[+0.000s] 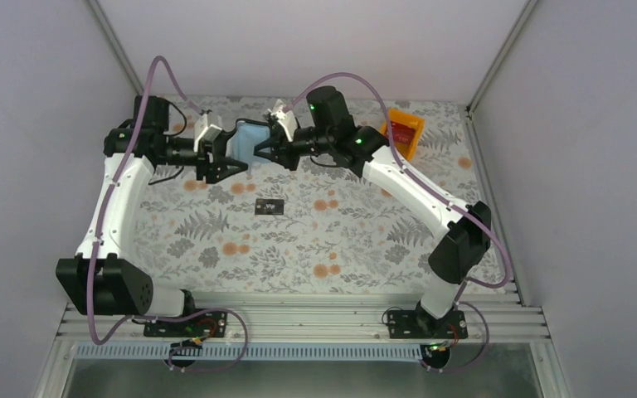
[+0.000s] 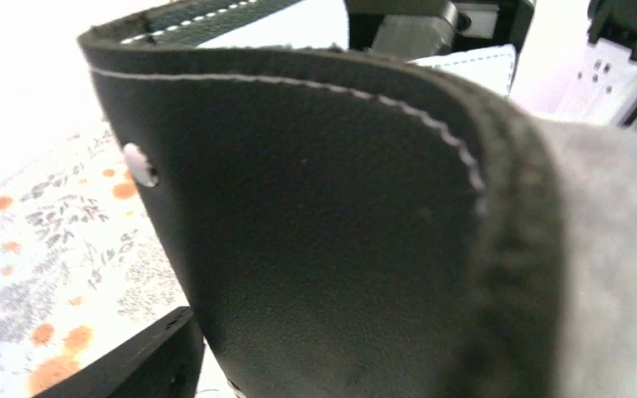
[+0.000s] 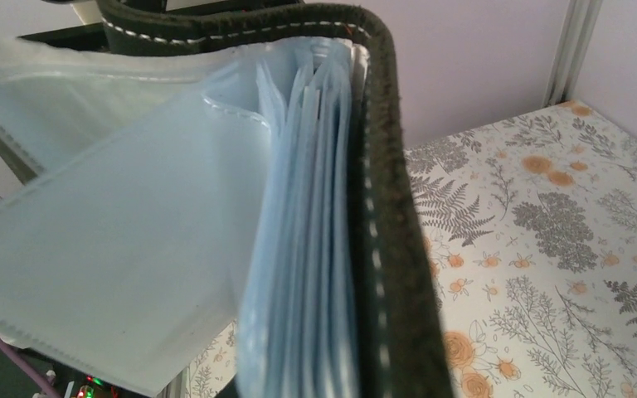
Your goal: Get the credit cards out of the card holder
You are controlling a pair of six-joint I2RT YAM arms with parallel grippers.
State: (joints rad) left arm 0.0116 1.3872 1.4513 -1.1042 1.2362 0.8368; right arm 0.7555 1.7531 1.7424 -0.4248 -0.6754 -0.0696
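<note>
Between the two wrists, lifted off the table (image 1: 340, 240), hangs the card holder (image 1: 245, 141). Both arms stretch forward and bend inward at the elbow, so the forearms run level and point at each other. The left gripper (image 1: 234, 162) meets the holder from its own front. In the left wrist view the black stitched cover (image 2: 315, 249) fills the frame, and the one visible finger (image 2: 133, 365) sits against its lower edge, not yet clamped on it. The right gripper (image 1: 264, 152) faces the holder's open side. From the right wrist the bluish clear sleeves (image 3: 133, 249) fan out directly ahead, beside the dark cover edge (image 3: 390, 249). None of its own fingers show there, so I cannot tell whether they are apart or together. Below and well apart from both grippers, a black card with white marks (image 1: 269, 206) lies flat. Behind the right wrist stands an orange bin (image 1: 415, 124) with a red card (image 1: 400, 131).
</note>
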